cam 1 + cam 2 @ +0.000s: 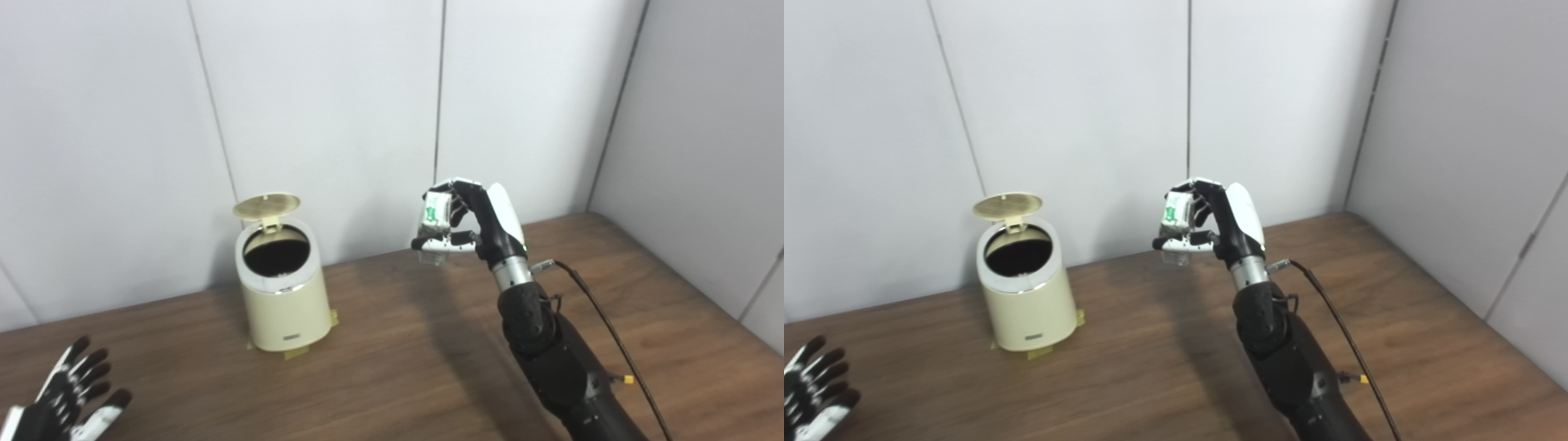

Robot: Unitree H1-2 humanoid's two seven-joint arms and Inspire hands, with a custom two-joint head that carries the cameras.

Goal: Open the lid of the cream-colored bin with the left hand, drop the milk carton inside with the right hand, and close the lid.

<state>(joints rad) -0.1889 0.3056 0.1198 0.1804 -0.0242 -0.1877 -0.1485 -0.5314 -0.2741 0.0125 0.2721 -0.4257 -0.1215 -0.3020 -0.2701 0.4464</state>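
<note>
While the brown wooden bench (392,367) is carrying the cream-colored cylindrical bin (283,294) near its back edge, round lid (267,206) raised, the right hand (474,223) is grasping the small white milk carton (433,214) aloft, well right of the bin; the left hand (67,392) is resting released at the front-left corner. Judged next: carrying the carton leftward over the opening.

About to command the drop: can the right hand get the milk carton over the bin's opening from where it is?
Probably yes. The lid stands open, tipped back, and the bin mouth is uncovered. The right hand holds the milk carton aloft, right of the bin, nothing between. The left hand rests low, clear.
</note>
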